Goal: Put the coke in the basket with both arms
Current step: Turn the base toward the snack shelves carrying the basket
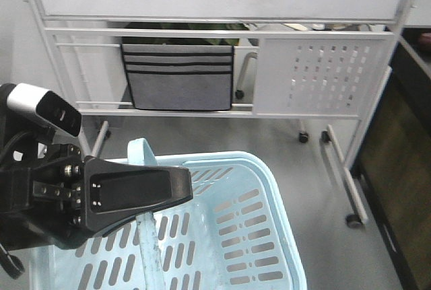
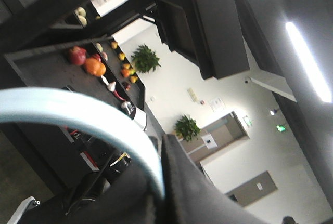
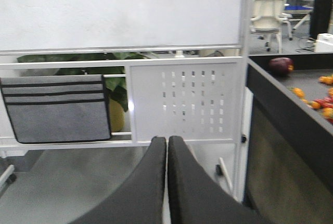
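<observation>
The light blue basket fills the lower middle of the front view. Its handle swings up and passes behind the broad black jaw of my left gripper. In the left wrist view the handle curves as a pale blue arc down into my left gripper, which is shut on it. My right gripper is shut with nothing between its fingers and points at the white stand, above grey floor. The coke is out of view in every frame.
A white wheeled whiteboard stand stands ahead, with a grey fabric pocket organiser and a perforated panel. A dark counter holding fruit runs along the right. A white chair sits far back.
</observation>
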Motion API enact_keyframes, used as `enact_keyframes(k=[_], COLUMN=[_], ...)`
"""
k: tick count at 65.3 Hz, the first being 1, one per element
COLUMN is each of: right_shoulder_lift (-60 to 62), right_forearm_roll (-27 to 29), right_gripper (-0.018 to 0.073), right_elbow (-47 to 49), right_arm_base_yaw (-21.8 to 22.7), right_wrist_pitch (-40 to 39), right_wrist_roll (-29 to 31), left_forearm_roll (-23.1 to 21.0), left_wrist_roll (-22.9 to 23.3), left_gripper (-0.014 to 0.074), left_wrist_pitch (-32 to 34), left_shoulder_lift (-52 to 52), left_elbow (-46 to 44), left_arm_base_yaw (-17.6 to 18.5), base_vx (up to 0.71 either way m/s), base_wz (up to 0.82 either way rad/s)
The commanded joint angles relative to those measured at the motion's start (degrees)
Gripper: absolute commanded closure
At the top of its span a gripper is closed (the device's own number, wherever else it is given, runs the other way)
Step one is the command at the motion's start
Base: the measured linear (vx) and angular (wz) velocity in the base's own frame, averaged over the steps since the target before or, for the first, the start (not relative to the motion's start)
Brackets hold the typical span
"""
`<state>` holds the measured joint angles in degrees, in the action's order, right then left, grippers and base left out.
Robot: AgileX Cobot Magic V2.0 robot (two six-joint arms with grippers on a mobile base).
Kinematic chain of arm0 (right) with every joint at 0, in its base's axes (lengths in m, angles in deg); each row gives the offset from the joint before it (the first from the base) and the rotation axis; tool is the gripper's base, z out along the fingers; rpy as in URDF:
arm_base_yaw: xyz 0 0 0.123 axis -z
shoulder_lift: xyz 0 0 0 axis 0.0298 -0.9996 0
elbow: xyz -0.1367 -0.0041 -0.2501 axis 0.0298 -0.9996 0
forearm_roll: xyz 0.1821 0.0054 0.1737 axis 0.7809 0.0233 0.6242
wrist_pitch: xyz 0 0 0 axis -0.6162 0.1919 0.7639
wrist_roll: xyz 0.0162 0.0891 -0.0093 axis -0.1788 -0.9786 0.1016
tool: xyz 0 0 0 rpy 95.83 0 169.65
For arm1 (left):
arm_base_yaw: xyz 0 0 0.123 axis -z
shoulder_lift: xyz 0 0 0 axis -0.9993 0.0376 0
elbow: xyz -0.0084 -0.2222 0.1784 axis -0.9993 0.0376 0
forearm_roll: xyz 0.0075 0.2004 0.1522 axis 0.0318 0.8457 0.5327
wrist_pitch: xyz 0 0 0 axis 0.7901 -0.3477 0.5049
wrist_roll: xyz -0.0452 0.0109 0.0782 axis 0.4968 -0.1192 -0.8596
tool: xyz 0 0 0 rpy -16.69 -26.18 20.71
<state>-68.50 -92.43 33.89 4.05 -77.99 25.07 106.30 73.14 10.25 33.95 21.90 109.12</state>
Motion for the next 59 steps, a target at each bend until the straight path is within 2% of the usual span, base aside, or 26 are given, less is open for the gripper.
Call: enact_keyframes(k=[1,21,59], right_shoulder_lift=[0.7,0.7,0.7], right_forearm_roll=[-0.3,-0.3,-0.3], right_gripper=[0.0564,0.0564,0.0564], right_elbow=[-0.4,-0.4,-0.4], right_arm_base_yaw=[0.4,0.4,0.4], right_wrist_pitch=[-4.0,-4.0,-4.0], right_wrist_roll=[0.3,0.3,0.3], left_forearm_roll=[-5.1,-5.1,-5.1], left_wrist_roll=[-0.1,-0.1,-0.1], left_gripper=[0.0602,0.0602,0.0602], left_wrist_pitch=[9.4,9.4,9.4], left_shoulder_lift=[-1.3,-1.3,-1.4], left_elbow=[-1.9,-1.9,-1.9], left_arm_base_yaw=[0.3,0.3,0.3], base_vx=[0.25,0.23,0.18], base_wz=[0.32,0.47,0.68])
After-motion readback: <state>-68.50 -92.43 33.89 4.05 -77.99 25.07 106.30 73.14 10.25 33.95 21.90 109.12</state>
